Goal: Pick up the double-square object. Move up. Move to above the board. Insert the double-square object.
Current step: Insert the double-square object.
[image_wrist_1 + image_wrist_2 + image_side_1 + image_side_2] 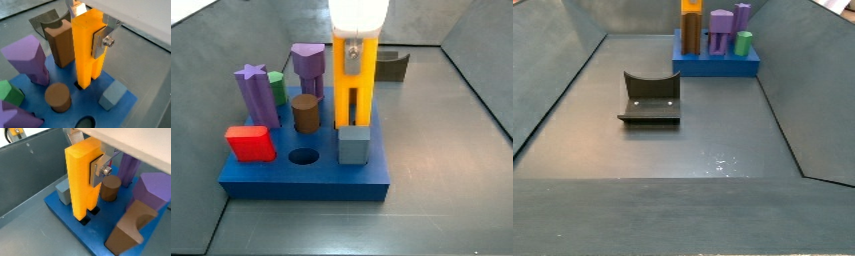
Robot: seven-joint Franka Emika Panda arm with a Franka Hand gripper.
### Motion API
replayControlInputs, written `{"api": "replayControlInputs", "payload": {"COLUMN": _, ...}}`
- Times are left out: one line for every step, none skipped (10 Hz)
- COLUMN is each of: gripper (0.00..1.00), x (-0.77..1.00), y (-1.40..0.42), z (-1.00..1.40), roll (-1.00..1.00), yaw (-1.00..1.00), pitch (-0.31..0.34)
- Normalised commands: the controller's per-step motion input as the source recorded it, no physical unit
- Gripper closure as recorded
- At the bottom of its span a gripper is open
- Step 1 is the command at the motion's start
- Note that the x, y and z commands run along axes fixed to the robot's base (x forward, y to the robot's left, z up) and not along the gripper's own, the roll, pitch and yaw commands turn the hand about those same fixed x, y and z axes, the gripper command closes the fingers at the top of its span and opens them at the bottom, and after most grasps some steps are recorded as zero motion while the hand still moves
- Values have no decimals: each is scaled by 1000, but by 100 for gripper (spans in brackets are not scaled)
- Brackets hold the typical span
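Observation:
The double-square object [87, 47] is a tall yellow-orange bar with a lengthwise groove. It is upright, and its lower end hangs just above the holes of the blue board [83, 107]. My gripper [90, 30] is shut on its upper part, with one silver finger [103, 42] flat against its side. The bar [81, 178], the gripper [85, 160] and the board [67, 213] also show from the opposite side. In both side views the bar [356, 90] [691, 30] is held just above the board [305, 175] [716, 66]. Glare hides the gripper [358, 20] above the bar.
On the board stand a brown arched block [59, 45], purple pegs [28, 57], a brown cylinder [58, 96], a grey cube [112, 95], a green peg [278, 95] and a red cube [249, 142]. A round hole [302, 156] is open. The fixture [651, 98] stands on the floor.

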Motion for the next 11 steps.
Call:
{"api": "replayControlInputs", "payload": {"gripper": 100, "x": -83, "y": -60, "z": -169, "roll": 257, "yaw": 409, "pitch": 43}}
{"api": "replayControlInputs", "payload": {"gripper": 100, "x": -34, "y": 0, "z": -137, "roll": 214, "yaw": 394, "pitch": 60}}
{"api": "replayControlInputs", "payload": {"gripper": 100, "x": 0, "y": 197, "z": 0, "roll": 114, "yaw": 169, "pitch": 76}}
{"api": "replayControlInputs", "payload": {"gripper": 100, "x": 0, "y": 83, "z": -163, "roll": 139, "yaw": 77, "pitch": 0}}
{"api": "replayControlInputs", "payload": {"gripper": 100, "x": 97, "y": 31, "z": -166, "roll": 90, "yaw": -40, "pitch": 0}}
{"api": "replayControlInputs", "payload": {"gripper": 100, "x": 66, "y": 31, "z": -154, "roll": 67, "yaw": -126, "pitch": 0}}
{"api": "replayControlInputs", "payload": {"gripper": 100, "x": 37, "y": 0, "z": -220, "roll": 30, "yaw": -149, "pitch": -26}}
{"api": "replayControlInputs", "payload": {"gripper": 100, "x": 231, "y": 37, "z": -249, "roll": 41, "yaw": -383, "pitch": -51}}
{"api": "replayControlInputs", "payload": {"gripper": 100, "x": 251, "y": 131, "z": -231, "roll": 31, "yaw": -391, "pitch": -17}}
{"api": "replayControlInputs", "payload": {"gripper": 100, "x": 300, "y": 146, "z": -249, "roll": 0, "yaw": -460, "pitch": -76}}
{"api": "replayControlInputs", "payload": {"gripper": 100, "x": 206, "y": 163, "z": -249, "roll": 13, "yaw": -357, "pitch": -67}}
